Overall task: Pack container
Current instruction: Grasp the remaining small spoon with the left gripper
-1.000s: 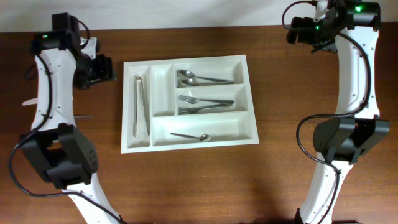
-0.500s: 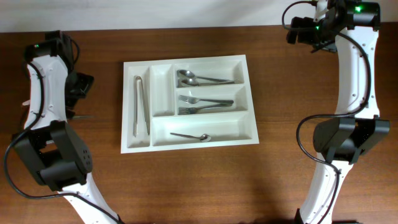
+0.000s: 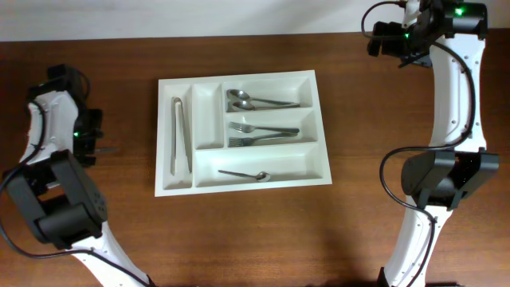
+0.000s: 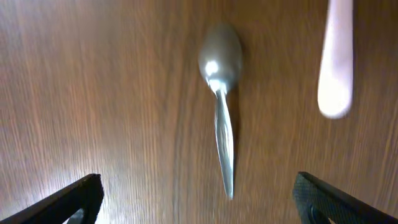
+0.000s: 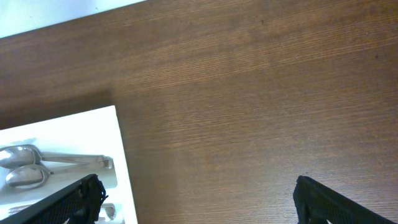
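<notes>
Wooden tabletop (image 3: 358, 239), cutlery tray (image 3: 207, 119) at centre; at its nine o'clock my left gripper (image 4: 196, 186) hangs spread over a loose spoon (image 4: 221, 93), lined up to grab, I'd say; right gripper (image 5: 196, 186) idles spread at one o'clock

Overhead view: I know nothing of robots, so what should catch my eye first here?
The big white cutlery tray in the middle of the brown table, holding tongs, spoons and forks. A white left arm and right arm flank it. The left wrist view shows a lone spoon lying on the bare wood.
</notes>
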{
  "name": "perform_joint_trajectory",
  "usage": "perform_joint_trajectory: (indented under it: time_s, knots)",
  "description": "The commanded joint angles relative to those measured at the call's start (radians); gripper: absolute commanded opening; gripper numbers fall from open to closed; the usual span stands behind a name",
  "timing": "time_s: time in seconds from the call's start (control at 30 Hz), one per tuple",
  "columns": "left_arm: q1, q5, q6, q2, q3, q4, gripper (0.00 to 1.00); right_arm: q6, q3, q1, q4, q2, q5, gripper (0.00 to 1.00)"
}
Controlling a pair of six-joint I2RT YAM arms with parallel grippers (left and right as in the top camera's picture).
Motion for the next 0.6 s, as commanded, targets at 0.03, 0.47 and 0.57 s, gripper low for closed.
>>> perform_joint_trajectory:
  time_s: [0.03,0.47,0.57]
  knots:
    - [0.052,-0.014,-0.017,0.008,-0.048,0.029,0.95,0.005,-0.005,-0.001,0.000,0.003,0.005,0.99]
    - [0.056,-0.016,-0.010,0.008,-0.189,0.178,0.66,0.005,-0.005,-0.001,0.000,0.003,0.005,0.99]
    - [0.056,-0.023,-0.010,0.009,-0.193,0.211,0.66,0.005,-0.005,-0.001,0.000,0.003,0.005,0.99]
